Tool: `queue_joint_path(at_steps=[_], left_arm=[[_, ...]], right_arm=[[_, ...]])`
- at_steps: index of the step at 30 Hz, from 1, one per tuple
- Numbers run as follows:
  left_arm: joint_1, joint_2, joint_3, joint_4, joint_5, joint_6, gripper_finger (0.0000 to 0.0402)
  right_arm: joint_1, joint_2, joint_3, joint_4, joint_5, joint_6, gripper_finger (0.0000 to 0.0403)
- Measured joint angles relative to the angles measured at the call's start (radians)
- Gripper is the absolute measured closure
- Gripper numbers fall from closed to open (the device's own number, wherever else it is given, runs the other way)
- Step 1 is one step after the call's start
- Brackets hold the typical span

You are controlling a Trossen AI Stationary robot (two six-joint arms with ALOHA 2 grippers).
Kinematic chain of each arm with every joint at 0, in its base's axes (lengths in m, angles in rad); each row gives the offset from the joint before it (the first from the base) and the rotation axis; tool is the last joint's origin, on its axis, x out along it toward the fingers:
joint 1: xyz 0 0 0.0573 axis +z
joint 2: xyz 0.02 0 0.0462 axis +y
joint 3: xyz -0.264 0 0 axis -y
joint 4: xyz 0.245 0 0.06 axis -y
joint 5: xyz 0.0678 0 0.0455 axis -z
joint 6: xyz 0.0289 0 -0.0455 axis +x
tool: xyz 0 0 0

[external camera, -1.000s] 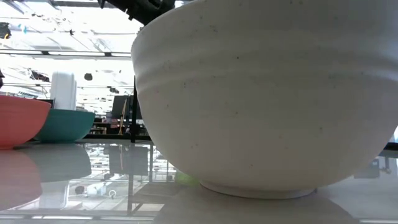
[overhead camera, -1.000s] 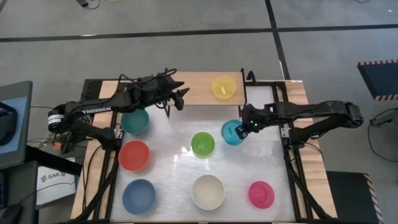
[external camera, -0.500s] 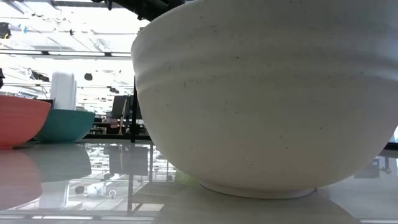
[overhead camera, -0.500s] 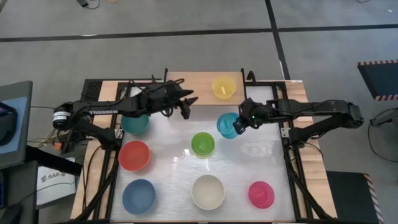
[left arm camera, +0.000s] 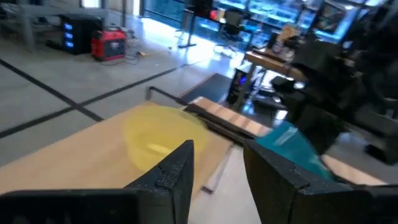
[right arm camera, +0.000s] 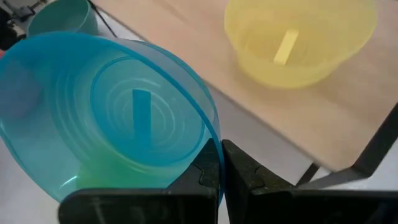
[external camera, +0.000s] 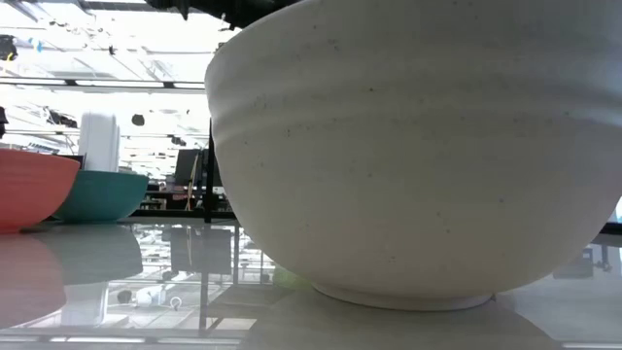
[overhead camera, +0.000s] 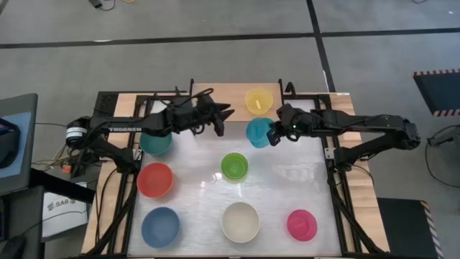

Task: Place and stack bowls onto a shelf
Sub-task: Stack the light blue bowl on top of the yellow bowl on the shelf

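Your right end effector (overhead camera: 274, 134) is clamped on the rim of the cyan bowl (overhead camera: 259, 132), one finger inside and one outside the wall, as the right wrist view shows with the fingers (right arm camera: 239, 174) pinched together over the bowl's edge. The bowl is held off the tabletop (overhead camera: 194, 165), just beside the front edge of the shelf (overhead camera: 230, 101) and below the yellow bowl (overhead camera: 258, 100) in the overhead picture. Its mouth faces upward but tilted, the rim not level, with the opening leaning toward the wrist camera.

The yellow bowl stands upright on the right part of the shelf's wood top, mouth up. The rest of that top shows bare wood.

Your left end effector (overhead camera: 220, 119) hangs over the front edge of the shelf, to the left of the cyan bowl, pointing toward the right arm. Its fingers (left arm camera: 177, 171) stand apart with nothing between them; past them the left wrist view shows the yellow bowl and the cyan bowl in the other arm's grip.

On the tabletop, all mouth up: the teal bowl (overhead camera: 155, 141) near the left arm, the red bowl (overhead camera: 155, 179) below it, the blue bowl (overhead camera: 160, 226) at the front left, the green bowl (overhead camera: 234, 166) in the middle, the cream bowl (overhead camera: 240, 221) at the front centre and the pink bowl (overhead camera: 302, 224) at the front right. They stand well apart from one another. The cream bowl fills most of the low view.
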Motion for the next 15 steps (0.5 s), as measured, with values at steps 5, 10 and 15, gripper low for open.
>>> queue_joint_path(at_steps=[5, 10, 15], left_arm=[[-0.020, 0.089, 0.103, -0.040, 0.031, 0.050, 0.0289], [-0.025, 0.162, 0.238, -0.132, 0.027, 0.115, 0.0289], [-0.024, 0.233, 0.373, -0.232, 0.031, 0.179, 0.0289]], right_arm=[[-0.014, 0.000, 0.019, -0.010, 0.015, -0.028, 0.0377], [-0.009, 0.000, 0.019, -0.025, 0.036, -0.041, 0.0377], [0.008, -0.002, 0.019, -0.047, 0.104, -0.043, 0.0377]])
